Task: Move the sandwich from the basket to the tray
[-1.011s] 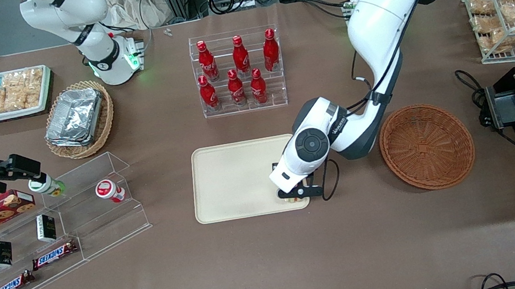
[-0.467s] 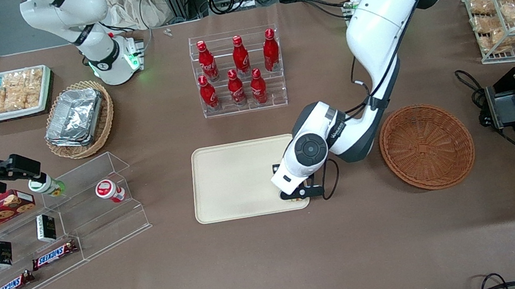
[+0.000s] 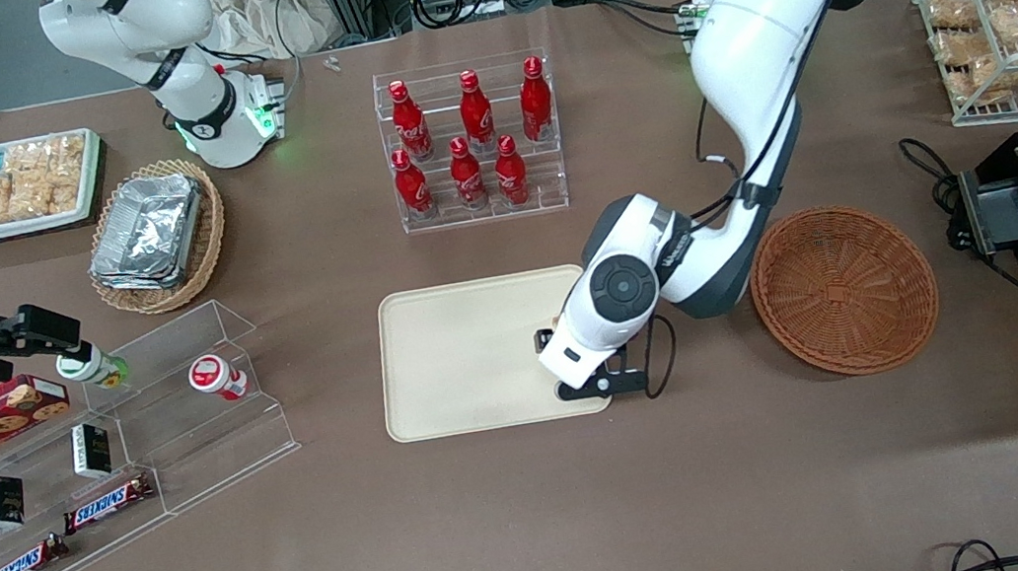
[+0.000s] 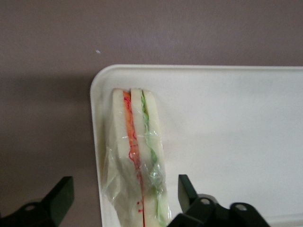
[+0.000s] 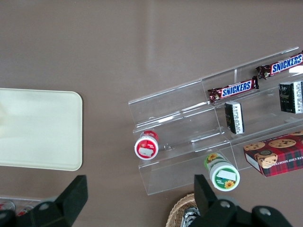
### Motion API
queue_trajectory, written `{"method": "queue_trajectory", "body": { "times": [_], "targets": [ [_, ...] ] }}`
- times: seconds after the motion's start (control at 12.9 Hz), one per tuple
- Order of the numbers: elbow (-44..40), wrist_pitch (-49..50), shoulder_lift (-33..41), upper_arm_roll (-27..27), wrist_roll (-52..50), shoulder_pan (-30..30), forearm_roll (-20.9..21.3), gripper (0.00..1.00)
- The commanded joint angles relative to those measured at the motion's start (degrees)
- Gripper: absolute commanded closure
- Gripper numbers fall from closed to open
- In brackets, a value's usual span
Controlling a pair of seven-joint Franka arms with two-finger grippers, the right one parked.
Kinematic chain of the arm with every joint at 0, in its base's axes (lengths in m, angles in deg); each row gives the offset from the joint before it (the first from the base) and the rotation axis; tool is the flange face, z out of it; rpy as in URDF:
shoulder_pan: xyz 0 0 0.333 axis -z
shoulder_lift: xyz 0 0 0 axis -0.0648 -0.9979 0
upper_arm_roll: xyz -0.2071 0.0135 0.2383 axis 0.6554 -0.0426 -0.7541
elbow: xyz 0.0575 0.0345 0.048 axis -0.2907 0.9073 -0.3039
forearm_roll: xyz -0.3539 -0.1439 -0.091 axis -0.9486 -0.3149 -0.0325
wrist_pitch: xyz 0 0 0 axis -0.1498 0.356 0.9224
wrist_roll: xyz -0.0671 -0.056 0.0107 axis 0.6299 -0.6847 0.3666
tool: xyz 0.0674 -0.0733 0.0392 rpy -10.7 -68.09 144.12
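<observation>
Left wrist view, sandwich (image 4: 136, 156) on tray (image 4: 227, 137), between open hand (image 4: 124, 196) fingers

Change since the earlier frames: the working left arm's wrist rises and shifts slightly away from the front camera, carrying the gripper (image 4: 125, 198) up off the sandwich (image 4: 136, 158). The sandwich, glimpsed under the fingers (image 4: 60, 201) before, now lies released at the corner of the tray (image 3: 464, 356), beside its rim, with the fingers spread wide on either side, clear of the wrap.
</observation>
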Motion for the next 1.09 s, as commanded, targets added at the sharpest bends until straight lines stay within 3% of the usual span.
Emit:
{"method": "queue_trajectory", "body": {
  "times": [0.0, 0.47, 0.86, 1.01],
  "targets": [
    [1.13, 4.89, 8.05, -0.2, -1.17, -3.86, 0.88, 0.0],
    [1.74, 16.48, 20.71, -0.29, 1.1, -15.12, 2.36, 0.0],
    [9.64, 20.11, 33.02, -0.28, 18.39, -24.61, 1.24, 0.0],
    [10.09, 20.11, 35.49, -5.7, 24.64, -24.8, -1.74, 0.0]
  ]
}}
